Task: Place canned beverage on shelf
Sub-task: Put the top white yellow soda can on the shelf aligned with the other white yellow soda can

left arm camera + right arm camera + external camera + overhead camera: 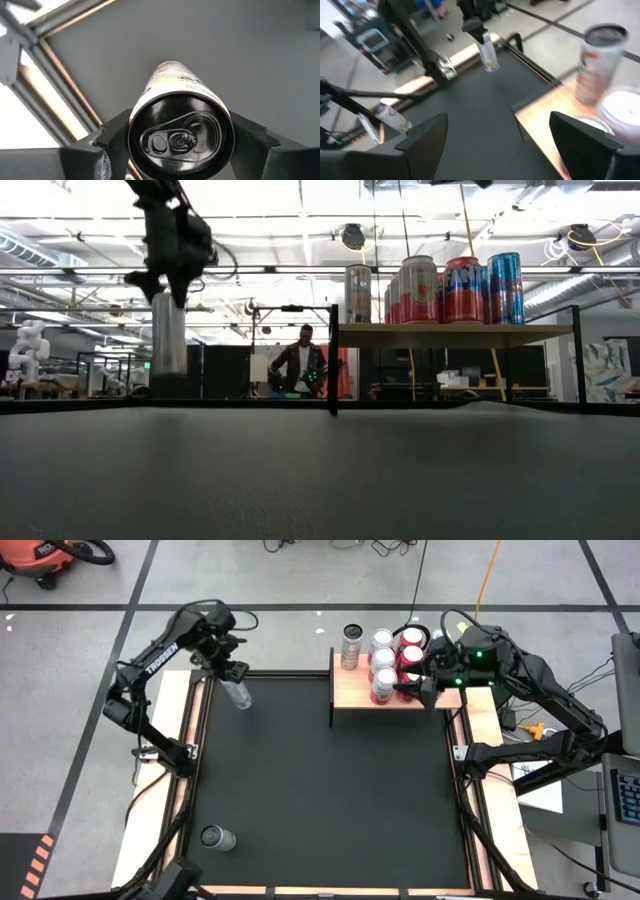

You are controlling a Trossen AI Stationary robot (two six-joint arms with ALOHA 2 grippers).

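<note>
Gripped upright between the left gripper (180, 145) jaws, a can (180, 125) is held well left of the shelf (400, 695), where the right gripper (415, 690) hovers unclenched and empty.

Black table (330, 790) bears one can (217, 837); shelf (350, 693) holds several.

Black table mat (320, 790), light-wood shelf (355, 695), red-and-white cans (383, 685), blue can (505, 287), silver can (239, 693) with black top

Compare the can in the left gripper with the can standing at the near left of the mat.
The held can stands upright at the mat's far left, in the left gripper; the loose can stands upright too, nothing holding it. Both look silvery.
</note>
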